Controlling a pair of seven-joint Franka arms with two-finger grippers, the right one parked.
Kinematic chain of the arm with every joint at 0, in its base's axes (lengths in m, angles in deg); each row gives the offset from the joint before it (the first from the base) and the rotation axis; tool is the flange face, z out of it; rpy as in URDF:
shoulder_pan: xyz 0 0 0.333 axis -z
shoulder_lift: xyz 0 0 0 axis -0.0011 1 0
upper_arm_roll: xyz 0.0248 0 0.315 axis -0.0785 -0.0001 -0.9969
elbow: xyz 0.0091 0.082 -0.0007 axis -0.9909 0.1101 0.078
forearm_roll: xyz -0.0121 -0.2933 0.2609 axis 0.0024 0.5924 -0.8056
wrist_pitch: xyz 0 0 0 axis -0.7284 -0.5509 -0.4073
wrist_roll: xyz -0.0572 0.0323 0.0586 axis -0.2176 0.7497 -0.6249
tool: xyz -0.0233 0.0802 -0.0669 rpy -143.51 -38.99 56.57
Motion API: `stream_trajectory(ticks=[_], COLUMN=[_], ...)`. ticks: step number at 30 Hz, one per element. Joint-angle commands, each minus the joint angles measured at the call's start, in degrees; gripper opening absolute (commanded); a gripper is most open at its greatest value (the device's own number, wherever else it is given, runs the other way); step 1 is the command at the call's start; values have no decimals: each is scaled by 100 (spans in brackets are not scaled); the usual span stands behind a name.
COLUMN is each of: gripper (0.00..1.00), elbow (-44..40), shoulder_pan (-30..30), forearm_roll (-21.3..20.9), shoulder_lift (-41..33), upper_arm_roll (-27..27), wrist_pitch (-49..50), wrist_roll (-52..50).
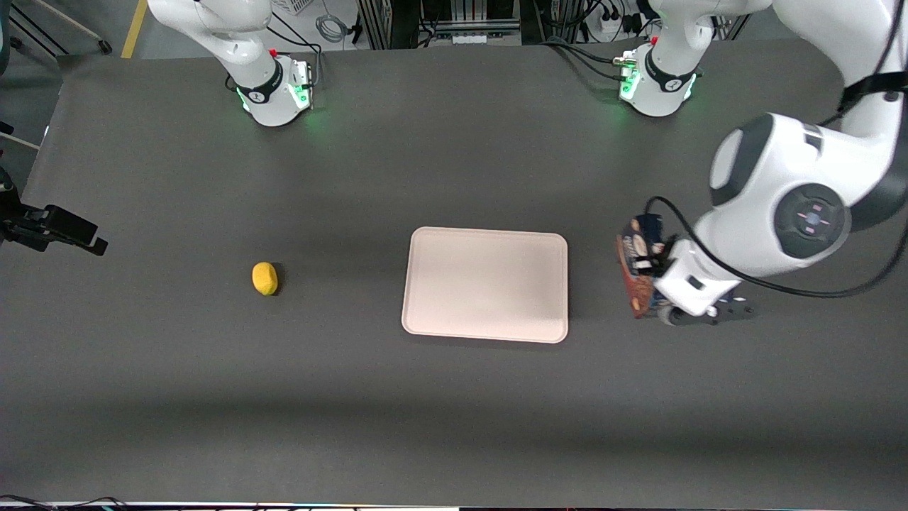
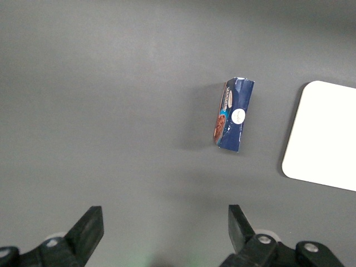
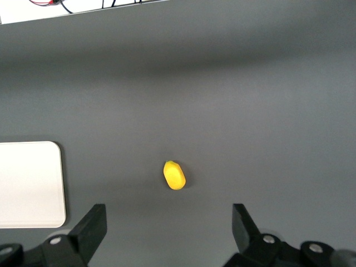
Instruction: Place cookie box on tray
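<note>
Reaching for the cookie box

The gripper [image 2: 164, 236] hangs above the cookie box [image 2: 233, 114], jaws wide and empty; the box lies on the table beside the tray [image 1: 486, 284]. Centre over its narrow width before descending.

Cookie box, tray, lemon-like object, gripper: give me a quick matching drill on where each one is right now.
Things:
1. cookie box
2. tray
3. yellow lemon-like object
4. gripper

States:
A. toward the parked arm's end of the table
B. open, holding nothing, above the table near the box
C. pale pink, nothing on it
D. on the table beside the tray

Pairs: 1-D, 2-C, 3-A, 4-B
</note>
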Motion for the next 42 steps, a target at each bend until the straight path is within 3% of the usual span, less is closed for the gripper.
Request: stream_trajectory(ticks=[1,9,15,26,28,29,31,32,42], gripper=[2,3,5,8,17,35,94,100,100], elbow=[-203,-150,-80,395,430,430,421,421,395], shoulder_pan=[128,444,646,734,734,743,743,743,664], forearm_roll=[6,-73,-460,-698,-733,-742,-776,-812,-812], shoulder_lift=[212,800,1451,1689,1698,1698,1724,1733,1409], upper_arm_roll=[453,524,533,533,533,524,524,533,489], wrist_pitch=[70,-580,-1230,-2004,-2031,-2031,-2040,-2040,-1742], wrist_roll=[-528,-528,-572,-625,-625,-625,-625,-625,-590])
